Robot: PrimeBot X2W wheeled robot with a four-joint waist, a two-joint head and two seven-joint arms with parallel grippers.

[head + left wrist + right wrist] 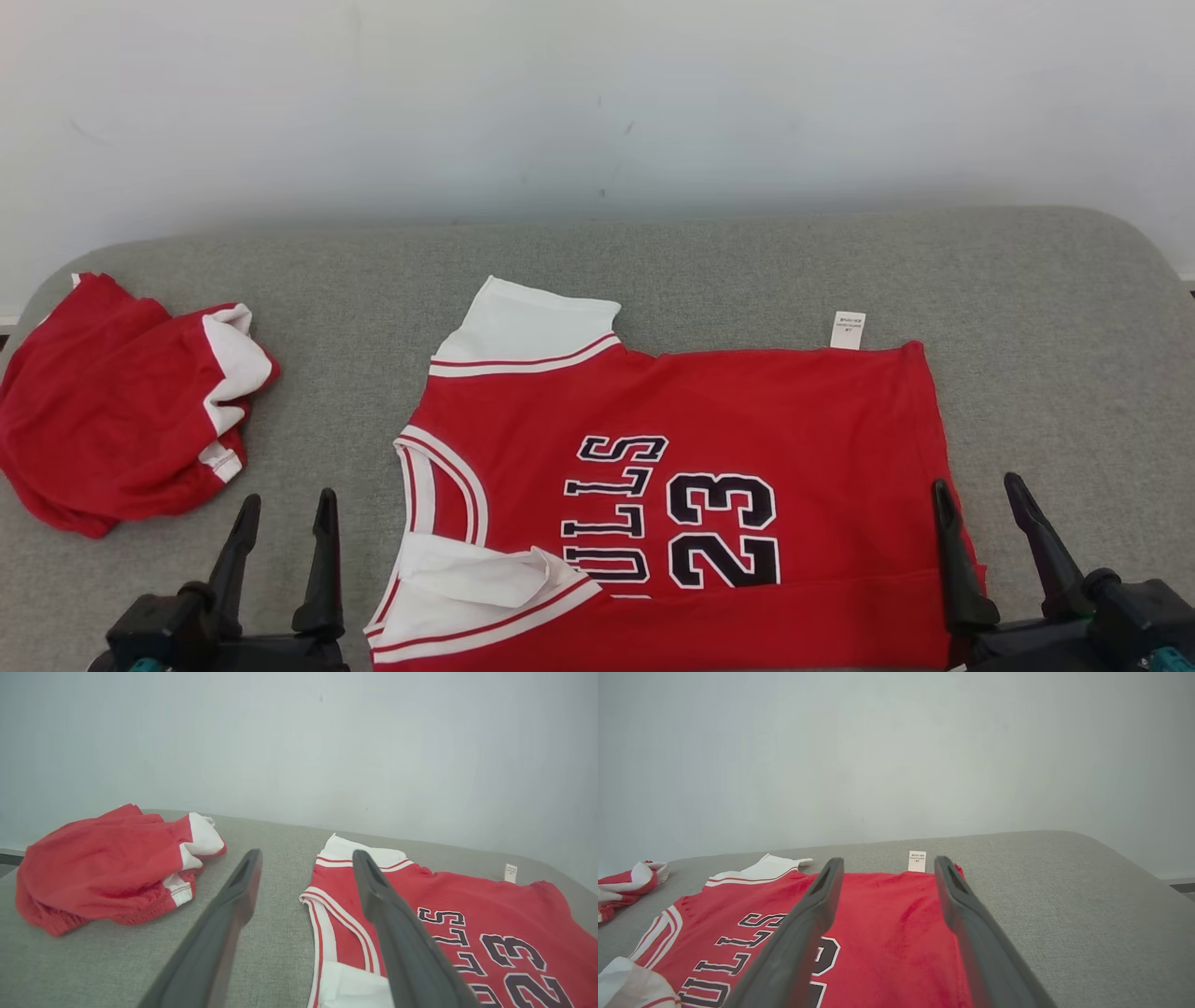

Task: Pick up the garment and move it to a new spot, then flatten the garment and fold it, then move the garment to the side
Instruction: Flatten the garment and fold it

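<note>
A red jersey with white sleeves and the number 23 lies spread flat on the grey cushion, neck to the left and hem to the right. Its near sleeve is crumpled. My left gripper stands open at the lower left, just left of the neckline, above bare cushion. My right gripper stands open at the lower right over the jersey's hem edge. The jersey lies to the right of my left gripper in the left wrist view, and the jersey sits under my right gripper in the right wrist view.
A second red and white garment lies bunched at the cushion's far left. A white care label sticks out from the jersey's far edge. The grey cushion ends at a white wall behind, with bare fabric at the right.
</note>
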